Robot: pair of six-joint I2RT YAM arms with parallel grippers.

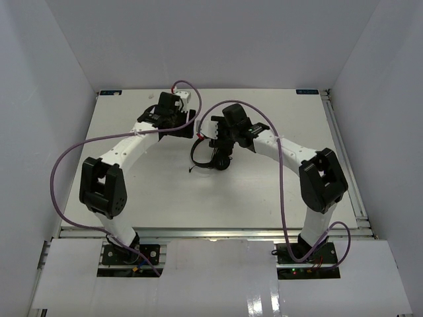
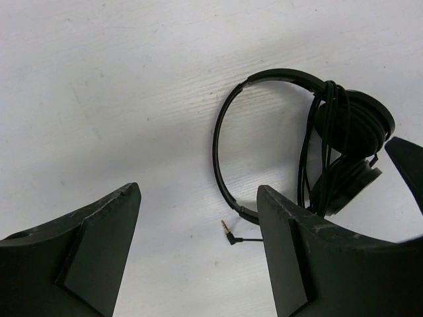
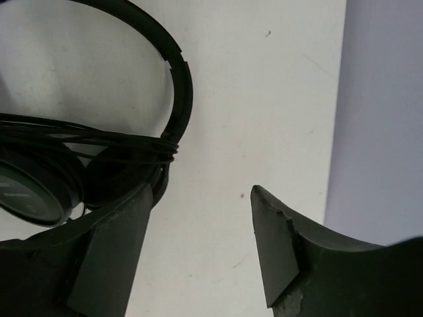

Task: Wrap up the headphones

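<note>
Black over-ear headphones [image 1: 215,158] with a thin curved headband and round padded earcups lay flat on the white table [image 1: 264,198]. From overhead the headband showed as an open loop, distinct from the earcups. Their far part was covered by the right gripper [image 1: 223,142], which hung directly above them. The left gripper [image 1: 188,124] stood off the headphones' far-left side, apart from them. Neither pair of jaws could be judged from overhead.

Left wrist view: left gripper [image 2: 198,254] jaws wide, bare table between them. The headphones [image 2: 344,129] lay beyond one finger [image 2: 310,257]. The headband showed as a thin open loop. The two earcups sat close together, the lower one partly hidden behind that finger. The thin black cable [image 2: 328,112] ran in several strands over the earcups; the number of turns was not clear. Its small metal plug [image 2: 228,232] lay loose on the table just beside the headband's near end, its lead vanishing behind the finger. A dark pointed shape [image 2: 406,165], cut by the frame edge beside the earcups, could not be identified.

Right wrist view: right gripper [image 3: 198,244] jaws wide, only table between them. The headphones [image 3: 182,99] were cropped by the frame, one earcup [image 3: 33,191] half seen. Cable strands [image 3: 99,142] bunched across to the headband. One finger [image 3: 112,257] overlapped the earcup's base; touching or just above, could not tell.
</note>
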